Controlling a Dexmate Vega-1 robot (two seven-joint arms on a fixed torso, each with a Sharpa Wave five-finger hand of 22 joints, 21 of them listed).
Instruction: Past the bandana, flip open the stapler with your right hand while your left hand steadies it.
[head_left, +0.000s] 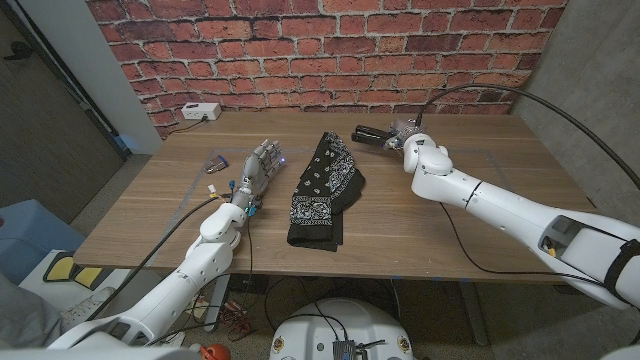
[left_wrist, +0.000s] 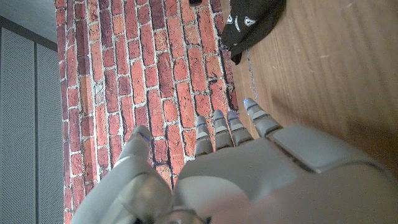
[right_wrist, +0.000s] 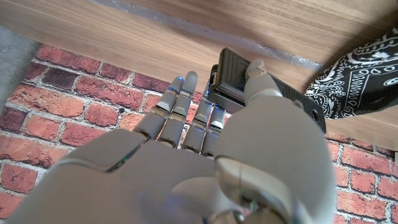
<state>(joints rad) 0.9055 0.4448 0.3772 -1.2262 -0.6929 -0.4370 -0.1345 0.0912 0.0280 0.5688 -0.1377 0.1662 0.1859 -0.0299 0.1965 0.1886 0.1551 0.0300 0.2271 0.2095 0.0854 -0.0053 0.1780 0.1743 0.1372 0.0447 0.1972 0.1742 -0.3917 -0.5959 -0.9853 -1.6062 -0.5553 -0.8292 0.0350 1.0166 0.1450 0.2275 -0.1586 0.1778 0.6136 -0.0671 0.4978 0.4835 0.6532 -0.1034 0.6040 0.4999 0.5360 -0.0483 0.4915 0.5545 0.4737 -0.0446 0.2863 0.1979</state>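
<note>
The left hand (head_left: 258, 167) stands over the tabletop (head_left: 150, 215) on the left of the bandana (head_left: 325, 190), fingers spread and holding nothing, well apart from the work. The black bandana lies crumpled mid-table, its length running away from the robot. To the right of its far end is the black stapler (head_left: 372, 134), long axis running across the table, one end toward the bandana. The right hand (head_left: 408, 133) is at the stapler's right end; in the right wrist view its thumb lies on the stapler's top and its fingers (right_wrist: 186, 106) reach past it, loosely apart; whether it truly grips, I cannot tell. The steadying hand has the longer way to go.
</note>
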